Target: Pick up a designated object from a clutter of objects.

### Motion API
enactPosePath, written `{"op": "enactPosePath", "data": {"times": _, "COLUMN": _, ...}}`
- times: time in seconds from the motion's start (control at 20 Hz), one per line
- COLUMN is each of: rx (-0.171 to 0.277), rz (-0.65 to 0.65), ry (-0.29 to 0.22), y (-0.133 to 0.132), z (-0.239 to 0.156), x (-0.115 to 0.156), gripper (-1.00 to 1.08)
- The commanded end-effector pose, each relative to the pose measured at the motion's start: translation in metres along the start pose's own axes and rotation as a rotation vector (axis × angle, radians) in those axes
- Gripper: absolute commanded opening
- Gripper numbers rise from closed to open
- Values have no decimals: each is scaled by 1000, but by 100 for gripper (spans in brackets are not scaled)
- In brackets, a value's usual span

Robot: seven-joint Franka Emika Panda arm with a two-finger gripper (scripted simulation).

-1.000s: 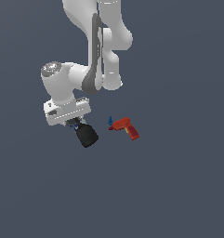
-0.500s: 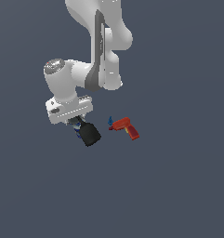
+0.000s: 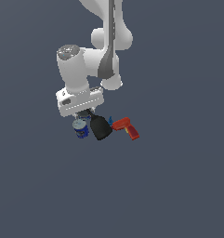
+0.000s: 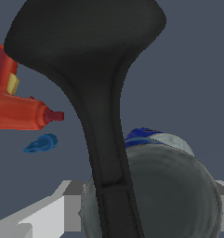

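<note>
Over the plain grey tabletop (image 3: 178, 186), the tool (image 3: 88, 114) apparently held a can with the long black spatula (image 3: 100, 128) across it, jaws hidden, lifting unfinished.

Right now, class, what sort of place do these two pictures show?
Most likely a bare simulated test scene, not a real room. The ground is one flat grey-blue surface without walls or furniture, and a small blue can and a red drill lie under the robot arm.

The white Panda arm is reaching down from the top of the exterior view, its wrist bending toward that view's left, with the gripper (image 3: 87, 114) pointing downward, its fingers mostly hidden beneath the hand.
</note>
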State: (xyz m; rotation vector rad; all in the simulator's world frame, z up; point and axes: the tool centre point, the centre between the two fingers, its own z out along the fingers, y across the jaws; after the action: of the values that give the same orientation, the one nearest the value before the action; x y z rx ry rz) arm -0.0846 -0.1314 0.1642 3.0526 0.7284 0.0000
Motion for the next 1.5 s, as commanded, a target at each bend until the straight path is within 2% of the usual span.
{"op": "enactPosePath", "data": {"times": 0.0, "rx": -4, "rz": 0, "ry": 1, "y": -19, "z": -16, "x": 6, "gripper": -100}}
{"op": "enactPosePath", "data": {"times": 1.2, "rx": -1, "rz": -4, "ry": -1, "y": -245, "z": -195, "x": 80, "gripper": -100}}
{"op": "enactPosePath", "data": {"times": 1.45, "rx": 1, "rz": -4, "ry": -1, "y": -284, "z": -226, "x": 95, "gripper": -100}}
